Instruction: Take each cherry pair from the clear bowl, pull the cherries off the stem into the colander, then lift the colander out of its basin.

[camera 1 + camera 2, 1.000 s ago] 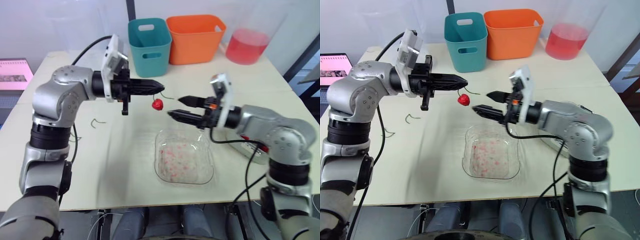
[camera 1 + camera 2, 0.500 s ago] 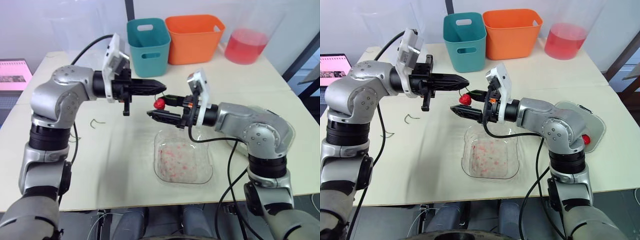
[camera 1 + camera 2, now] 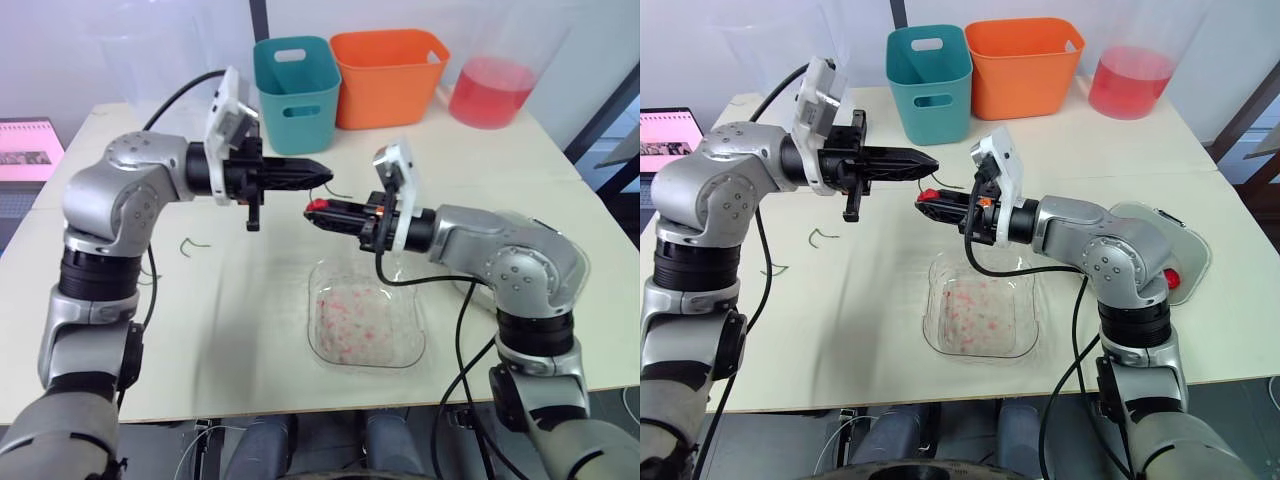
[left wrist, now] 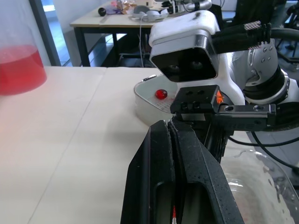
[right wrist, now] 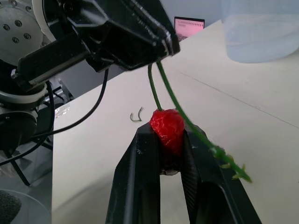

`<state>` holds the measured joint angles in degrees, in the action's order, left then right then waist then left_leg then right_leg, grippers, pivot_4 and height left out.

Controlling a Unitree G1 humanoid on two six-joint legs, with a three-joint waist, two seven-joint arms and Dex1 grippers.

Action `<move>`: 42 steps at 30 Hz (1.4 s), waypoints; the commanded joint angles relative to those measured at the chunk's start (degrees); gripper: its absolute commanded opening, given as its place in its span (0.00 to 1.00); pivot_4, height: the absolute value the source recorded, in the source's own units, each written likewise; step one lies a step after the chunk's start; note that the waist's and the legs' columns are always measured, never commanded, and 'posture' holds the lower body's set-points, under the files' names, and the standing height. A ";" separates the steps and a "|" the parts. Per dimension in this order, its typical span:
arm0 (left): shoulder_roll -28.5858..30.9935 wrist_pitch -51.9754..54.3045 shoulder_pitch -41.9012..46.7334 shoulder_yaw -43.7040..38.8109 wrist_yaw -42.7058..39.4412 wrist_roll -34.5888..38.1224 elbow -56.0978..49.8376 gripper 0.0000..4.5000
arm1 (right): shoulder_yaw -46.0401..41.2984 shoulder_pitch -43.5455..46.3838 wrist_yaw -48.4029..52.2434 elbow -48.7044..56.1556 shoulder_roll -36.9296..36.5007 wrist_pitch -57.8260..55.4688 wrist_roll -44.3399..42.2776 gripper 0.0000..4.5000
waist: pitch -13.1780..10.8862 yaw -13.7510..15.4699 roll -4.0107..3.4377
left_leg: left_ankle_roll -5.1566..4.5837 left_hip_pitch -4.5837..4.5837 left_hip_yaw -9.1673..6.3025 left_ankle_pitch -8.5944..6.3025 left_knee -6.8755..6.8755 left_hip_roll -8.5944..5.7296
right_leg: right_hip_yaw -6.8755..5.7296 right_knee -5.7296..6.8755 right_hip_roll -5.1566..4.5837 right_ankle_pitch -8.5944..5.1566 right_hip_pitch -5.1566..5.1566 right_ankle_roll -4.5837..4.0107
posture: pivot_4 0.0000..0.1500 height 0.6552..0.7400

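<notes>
Clear bowl (image 3: 365, 325): transparent plastic, squarish with rounded corners, red speckles on its floor. It sits at the near middle of the cream table (image 3: 240, 330).
Colander (image 3: 1185, 240): pale and round-rimmed, on the table at the robot's right, behind the right elbow. Glossy red cherries lie inside it (image 3: 1173, 279).
Right gripper (image 5: 163, 134): black fingers pinched narrowly on the cherry. The forearm runs level across the body toward the left, and the fingertips are above the table just beyond the bowl's far rim.
Cherry (image 5: 167, 127): red with a wrinkled skin, clamped between the right fingertips, in the air between the two grippers.
Stem (image 5: 153, 88): thin and green, running from the cherry up into the left gripper. A second green strand trails past the cherry with its end free.
Left gripper (image 3: 322, 175): fingers pressed together on the stem. The elbow is bent and the forearm level, pointing to the robot's right, close to the right gripper's tips.
Loose stems (image 3: 820, 237): small curled green pieces on the table, left of the bowl.
Bins: teal bin (image 3: 298, 90) and orange bin (image 3: 390, 75), moulded plastic with handle slots, side by side at the far edge.
Container (image 3: 490, 90): clear, holding red liquid, far right.
Writing: none can be read.
</notes>
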<state>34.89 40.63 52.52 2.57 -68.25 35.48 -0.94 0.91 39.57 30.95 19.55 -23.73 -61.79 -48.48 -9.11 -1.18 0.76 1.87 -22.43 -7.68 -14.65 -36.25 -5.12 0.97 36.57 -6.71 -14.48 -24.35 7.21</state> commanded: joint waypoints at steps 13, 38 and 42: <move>-0.57 -2.08 2.47 -2.26 1.42 -0.27 0.72 0.00 | 4.62 -7.09 5.19 4.79 -6.61 5.09 5.55 0.07 | 0.00 -0.05 0.00 | 0.00 0.00 0.02 0.00 0.01 0.00 | 0.00 -0.01 0.02 0.00 -0.01 0.00 | 1.00 1.00; -1.82 -6.97 0.73 -1.12 1.00 -3.29 4.05 0.00 | -17.76 -15.07 2.96 9.58 -19.68 -0.23 -0.15 0.07 | 0.00 0.57 0.00 | -0.01 -0.01 0.03 -0.01 0.00 -0.02 | 0.01 -0.05 -0.02 0.00 0.03 0.00 | 1.00 1.00; -1.36 -10.27 -0.88 1.11 -0.73 -6.37 4.68 0.00 | -25.94 -20.17 5.22 8.54 -28.08 -0.92 0.53 0.07 | 0.00 0.57 0.00 | -0.06 0.00 0.07 -0.04 0.00 -0.02 | -0.01 -0.09 -0.01 0.00 0.09 0.00 | 1.00 1.00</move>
<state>33.07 32.31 51.36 3.53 -68.12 30.10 4.45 -21.41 19.93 35.11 27.25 -49.98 -63.13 -47.87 -9.11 -0.61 0.77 1.77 -22.43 -7.58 -14.70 -36.25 -5.13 0.97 36.47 -6.72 -14.48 -24.25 7.21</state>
